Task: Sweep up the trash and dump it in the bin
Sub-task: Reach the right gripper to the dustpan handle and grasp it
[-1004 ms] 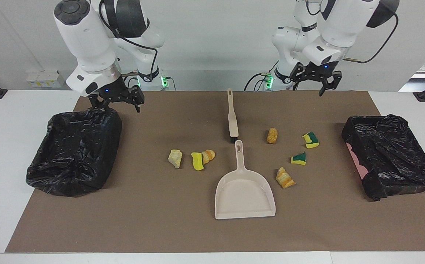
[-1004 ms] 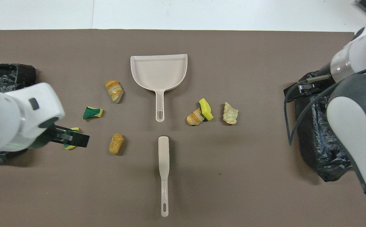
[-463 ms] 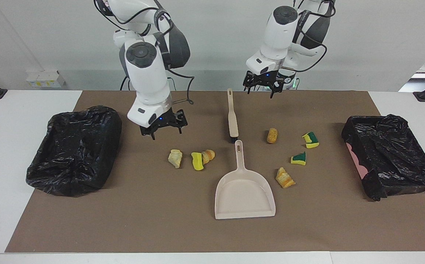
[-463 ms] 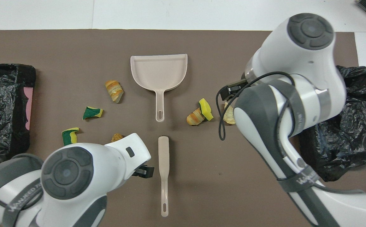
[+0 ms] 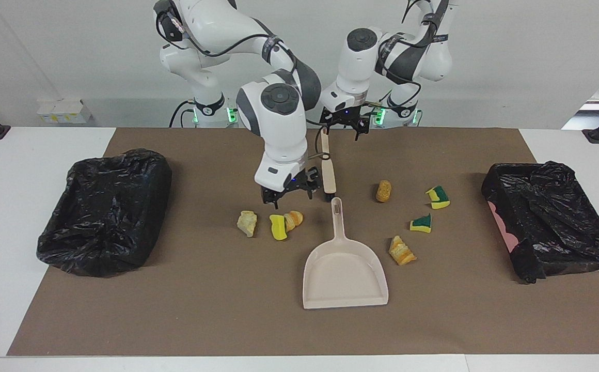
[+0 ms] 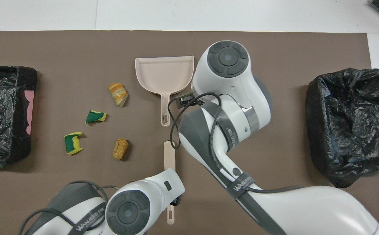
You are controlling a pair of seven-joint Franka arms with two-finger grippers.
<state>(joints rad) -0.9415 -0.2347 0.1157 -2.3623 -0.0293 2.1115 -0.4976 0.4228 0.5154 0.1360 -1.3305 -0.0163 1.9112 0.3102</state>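
Both claws stand spread wide and hold nothing. The right gripper (image 5: 288,197) hangs over the brown mat (image 5: 201,310) at mid-table, high up near a small cluster of trash: a pale bread-like chunk (image 5: 247,222), a yellow sponge bit (image 5: 278,227) and an orange bread chunk (image 5: 294,219) touching it. It touches none of them. The left gripper (image 5: 345,129) hovers over the handle end of the beige plastic brush (image 5: 327,173) near the mat's robot-side edge, fingers apart, not gripping it. The beige plastic dustpan (image 5: 345,274) lies mid-mat. Four more scraps lie toward the left arm's end: an orange chunk (image 6: 120,149), two green-backed sponge bits (image 6: 72,146) (image 6: 95,116) and a striped bread piece (image 6: 118,94). Black-bagged bins (image 5: 104,209) (image 5: 552,222) sit at the mat's two ends.
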